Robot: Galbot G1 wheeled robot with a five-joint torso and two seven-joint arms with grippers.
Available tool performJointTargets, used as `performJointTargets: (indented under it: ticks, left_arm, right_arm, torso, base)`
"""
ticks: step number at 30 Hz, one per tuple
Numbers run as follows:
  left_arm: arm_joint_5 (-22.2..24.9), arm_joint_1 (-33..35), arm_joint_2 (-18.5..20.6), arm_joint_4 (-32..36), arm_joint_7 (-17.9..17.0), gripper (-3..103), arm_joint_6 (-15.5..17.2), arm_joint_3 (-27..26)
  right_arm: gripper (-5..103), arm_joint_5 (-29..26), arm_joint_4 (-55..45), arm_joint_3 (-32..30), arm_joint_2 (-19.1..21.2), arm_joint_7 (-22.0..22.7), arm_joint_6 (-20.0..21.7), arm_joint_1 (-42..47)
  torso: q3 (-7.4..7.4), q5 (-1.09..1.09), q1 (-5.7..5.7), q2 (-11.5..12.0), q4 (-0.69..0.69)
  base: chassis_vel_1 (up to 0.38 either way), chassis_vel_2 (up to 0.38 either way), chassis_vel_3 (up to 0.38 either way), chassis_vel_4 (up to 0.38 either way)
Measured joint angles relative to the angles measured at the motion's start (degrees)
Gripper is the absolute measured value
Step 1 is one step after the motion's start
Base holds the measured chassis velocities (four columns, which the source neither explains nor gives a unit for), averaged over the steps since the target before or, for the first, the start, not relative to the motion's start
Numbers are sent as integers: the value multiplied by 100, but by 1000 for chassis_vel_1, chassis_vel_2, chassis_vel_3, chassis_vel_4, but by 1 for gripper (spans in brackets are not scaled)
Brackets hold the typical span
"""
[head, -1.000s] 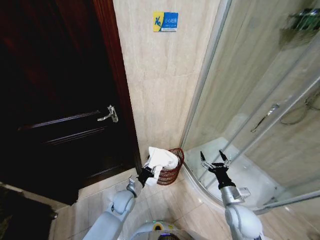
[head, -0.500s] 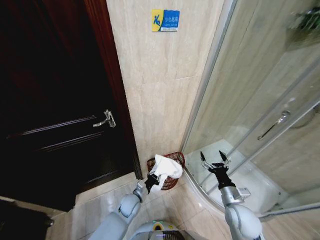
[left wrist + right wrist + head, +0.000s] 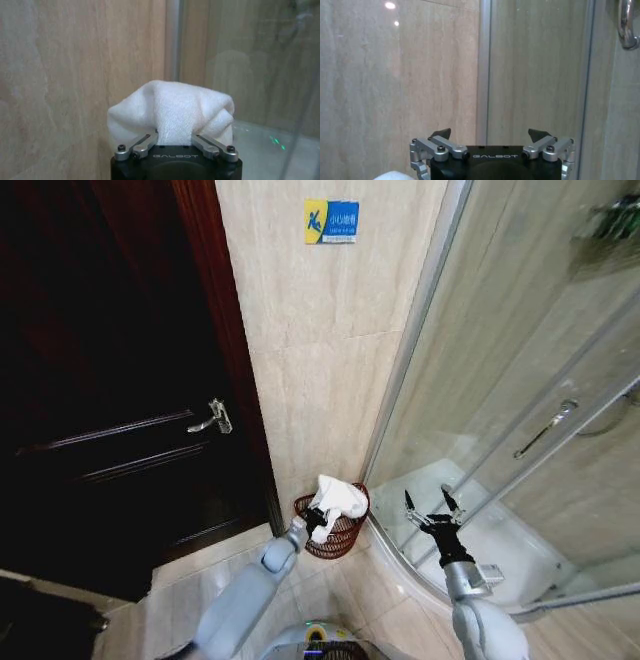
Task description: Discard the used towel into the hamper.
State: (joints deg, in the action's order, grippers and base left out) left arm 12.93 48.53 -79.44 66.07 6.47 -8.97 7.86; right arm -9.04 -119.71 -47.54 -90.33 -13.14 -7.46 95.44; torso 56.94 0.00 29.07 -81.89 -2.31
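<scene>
Down at the foot of the tiled wall, the hamper (image 3: 333, 525) is sitting on the floor in the corner between the dark wooden door (image 3: 110, 430) and the curved glass shower enclosure (image 3: 520, 380), roughly at six o'clock from the blue sign (image 3: 331, 222) high on the wall. Over its open rim, the left gripper (image 3: 318, 520) is hanging with its jaws pinching a bunched white towel (image 3: 338, 498); the cloth is bulging above the basket's top edge, and whether any of it is touching the weave cannot be told. In the left wrist view the towel (image 3: 170, 110) is swelling out between the two metal fingers (image 3: 137, 146) of the left gripper (image 3: 175, 144), with the tiled wall and the shower's metal frame post behind it. At about three o'clock from the hamper, the right gripper (image 3: 433, 510) is hovering in front of the shower glass, well apart from the basket, its jaws spread wide and holding nothing. In the right wrist view the right gripper (image 3: 490, 135) is pointing its dark fingertips (image 3: 441, 133) at the wall and the frame post.
</scene>
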Motion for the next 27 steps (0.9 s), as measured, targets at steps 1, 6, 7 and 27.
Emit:
performJointTargets:
  ticks: [1,6,7,27]
  left_arm:
    - [0,0,0,0,0,9,0,0]
    - [49,-471,-323,-842,77,9,-318,50]
    - [55,-659,-485,-1234,139,9,-505,70]
    - [-758,-1430,-1296,-3630,193,24,-1417,-154]
  right_arm:
    - [100,0,0,0,0,0,0,0]
    - [100,118,55,-4,-97,37,65,-177]
    - [100,217,62,26,-131,60,96,-240]
    - [100,363,81,98,-175,87,152,-393]
  torso:
    - [0,0,0,0,0]
    - [0,0,0,0,-1]
    - [1,1,1,1,-1]
    - [0,-1,0,1,-1]
  base:
    - [0,0,0,0]
    - [0,0,0,0]
    - [0,0,0,0]
    - [0,0,0,0]
